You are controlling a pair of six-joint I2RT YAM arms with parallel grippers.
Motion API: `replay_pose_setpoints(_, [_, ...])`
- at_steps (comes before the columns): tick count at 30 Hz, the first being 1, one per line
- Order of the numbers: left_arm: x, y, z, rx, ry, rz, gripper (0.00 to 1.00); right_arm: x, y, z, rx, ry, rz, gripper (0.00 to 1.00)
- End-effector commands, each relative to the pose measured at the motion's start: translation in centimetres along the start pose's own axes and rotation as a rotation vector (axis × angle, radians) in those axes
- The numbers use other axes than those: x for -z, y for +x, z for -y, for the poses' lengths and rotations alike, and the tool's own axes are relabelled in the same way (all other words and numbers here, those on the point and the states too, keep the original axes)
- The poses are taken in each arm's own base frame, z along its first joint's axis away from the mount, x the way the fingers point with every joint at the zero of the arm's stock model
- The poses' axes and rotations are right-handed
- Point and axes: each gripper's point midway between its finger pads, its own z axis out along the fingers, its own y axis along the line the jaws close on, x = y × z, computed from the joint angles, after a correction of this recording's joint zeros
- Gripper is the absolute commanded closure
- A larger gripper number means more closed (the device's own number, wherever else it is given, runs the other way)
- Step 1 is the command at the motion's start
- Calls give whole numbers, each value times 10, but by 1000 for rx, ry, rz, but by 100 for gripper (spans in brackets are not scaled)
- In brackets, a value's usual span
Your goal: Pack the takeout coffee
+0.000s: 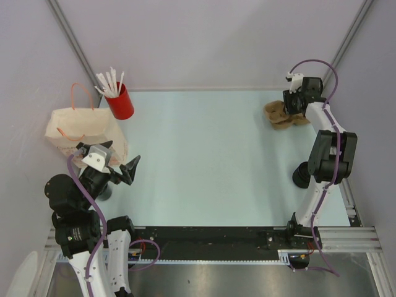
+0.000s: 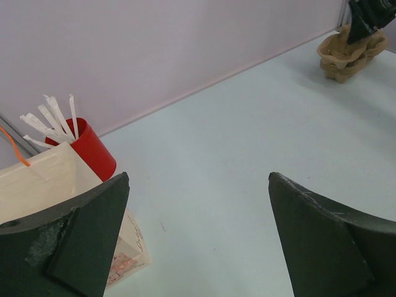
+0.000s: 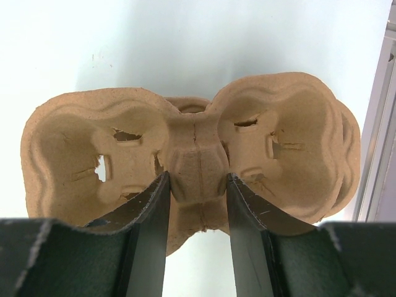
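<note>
Takeout coffee (image 1: 103, 192), as far as I can tell, is the small dark round thing at about 8 o'clock on the table (image 1: 210, 142). It's half tucked under the left arm, so don't quote me. The paper bag (image 1: 80, 127) sits just past it at 9 o'clock, and the red cup of straws (image 1: 120, 102) is at 10.

The left gripper (image 2: 198, 176) hangs beside the bag with its jaws spread wide and nothing in them. The right gripper (image 3: 197, 179) is over at 2 o'clock, jaws about half closed and pinching the centre ridge of the cardboard cup carrier (image 3: 80, 148).

So I'd say it's at the fetch-the-carrier step. The next move probably is to open the right gripper and let go of that ridge.
</note>
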Motion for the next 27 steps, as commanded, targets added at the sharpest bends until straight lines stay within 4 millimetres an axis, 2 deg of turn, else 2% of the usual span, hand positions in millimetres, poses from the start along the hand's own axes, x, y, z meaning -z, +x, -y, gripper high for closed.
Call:
replay_pose_setpoints(1, [-1,-3,0,-2,5,17,1,16,-11,-9,26,-14,17,58])
replay_pose_setpoints(9, [-1,-4,1,0,10,17,0,16,-11,-9,24,-20,14,43])
replay_pose_setpoints(13, [-1,-4,1,-1,10,17,1,15,-14,-9,20,-27,19,31])
replay_pose_setpoints(18, [-2,-4,1,2,12,15,1,6,-12,-14,30,-29,4,27])
replay_pose_setpoints(27, [-2,-3,-1,4,8,12,1,-11,-15,-25,66,5,-1,27])
